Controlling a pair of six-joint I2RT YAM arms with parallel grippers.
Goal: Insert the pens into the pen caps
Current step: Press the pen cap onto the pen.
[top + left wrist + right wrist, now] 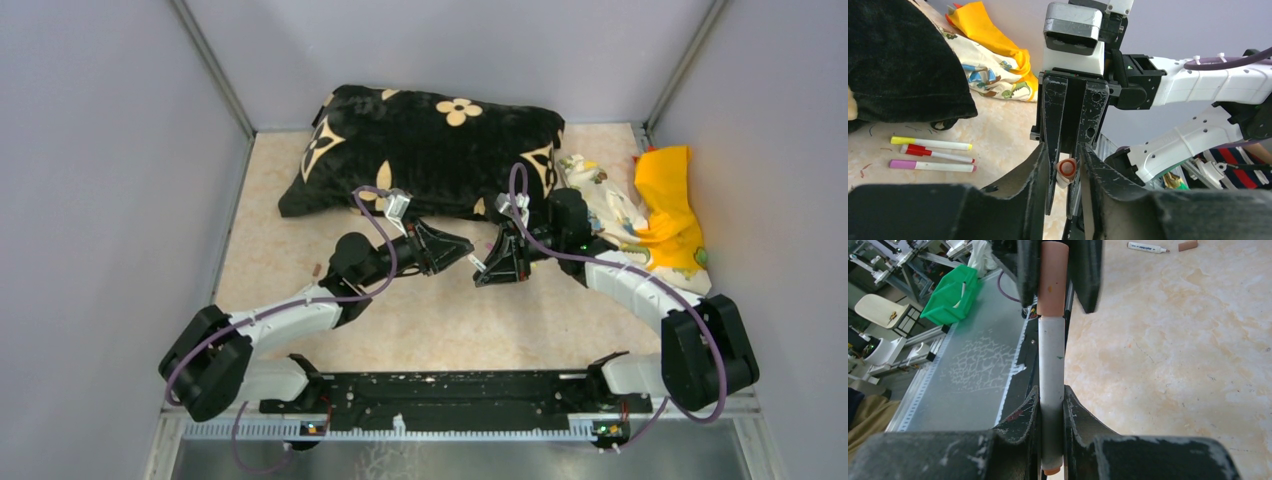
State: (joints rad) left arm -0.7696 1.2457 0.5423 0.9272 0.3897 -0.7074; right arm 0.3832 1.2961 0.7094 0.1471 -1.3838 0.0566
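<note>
My right gripper [1052, 390] is shut on a white pen [1051, 355], holding it near its rear end. A salmon-orange pen cap [1053, 280] sits over the pen's front end. My left gripper [1065, 150] faces it head-on, and its jaws stand close against both sides of that pen cap [1066, 169]. In the top view the two grippers meet mid-table, left gripper [468, 250] against right gripper [488, 268]. Three capped pens, yellow [930, 144], red [938, 152] and pink [932, 166], lie side by side near the cushion. Another pen [1147, 247] lies beside a loose brown cap [1188, 245].
A big black cushion with beige flowers [430, 150] fills the back of the table. A patterned cloth [605, 205] and a yellow cloth [672, 205] lie at the back right. Grey walls enclose the sides. A green bin [950, 302] stands off the table.
</note>
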